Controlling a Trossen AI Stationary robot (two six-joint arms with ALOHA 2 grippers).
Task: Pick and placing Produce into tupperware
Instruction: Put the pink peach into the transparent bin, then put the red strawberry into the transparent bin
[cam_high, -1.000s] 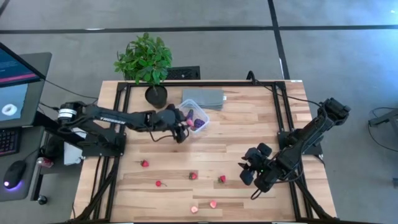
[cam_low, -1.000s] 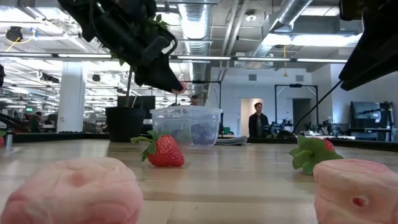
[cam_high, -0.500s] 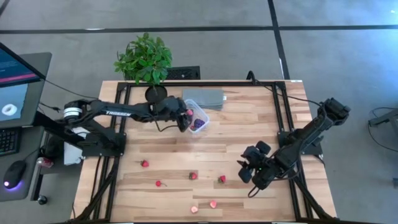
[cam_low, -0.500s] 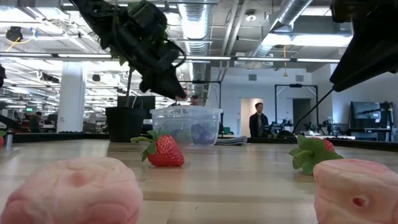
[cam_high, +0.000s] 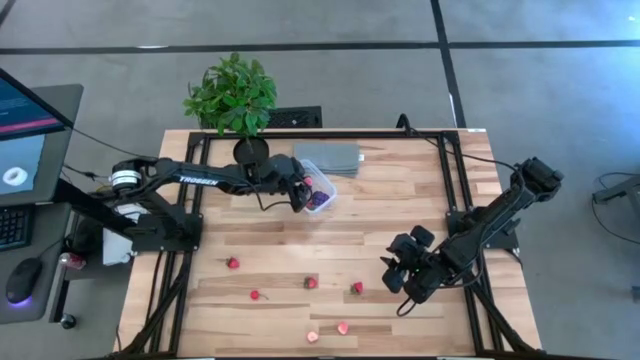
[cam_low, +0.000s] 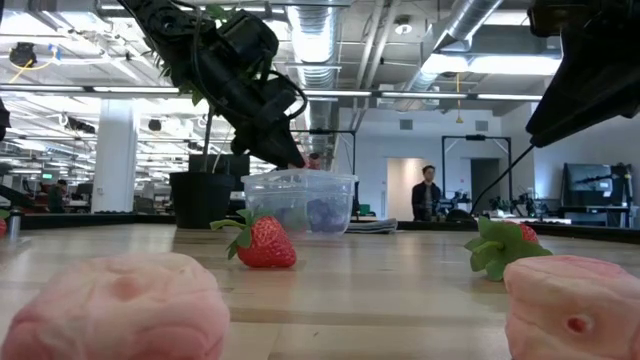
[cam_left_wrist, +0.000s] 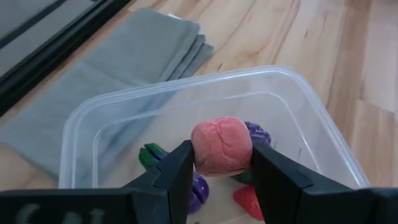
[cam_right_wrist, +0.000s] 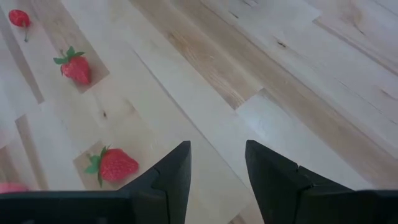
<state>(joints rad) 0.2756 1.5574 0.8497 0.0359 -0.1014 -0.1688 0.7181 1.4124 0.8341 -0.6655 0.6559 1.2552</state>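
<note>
The tupperware (cam_high: 320, 190) is a clear box at the table's far middle, holding two purple pieces (cam_left_wrist: 259, 133) and a red one (cam_left_wrist: 247, 200). My left gripper (cam_high: 300, 189) hangs over the box's left part, shut on a pale pink produce piece (cam_left_wrist: 222, 140). More produce lies on the near half of the table: red strawberries (cam_high: 232, 263) (cam_high: 357, 288) and pink pieces (cam_high: 342, 328). My right gripper (cam_high: 392, 276) hovers at the near right, open, with nothing between its fingers (cam_right_wrist: 177, 174). My left gripper pinches the pink piece between its two fingers (cam_left_wrist: 180, 168), one on each opposite side (cam_left_wrist: 200, 152). The fingers slant downward from the table's left. The piece is lifted clear, over the inside of the tupperware (cam_left_wrist: 186, 84).
A folded grey cloth (cam_high: 327, 157) lies just beyond the tupperware, and a potted plant (cam_high: 232, 95) stands at the far left edge. Bare wood lies between the box and the scattered fruit. A person (cam_low: 427, 192) stands far back in the room.
My left gripper, still shut on the pink piece, has swung toward the table's far edge, from beside the tupperware's near left corner to over the box. The piece stays lifted clear.
</note>
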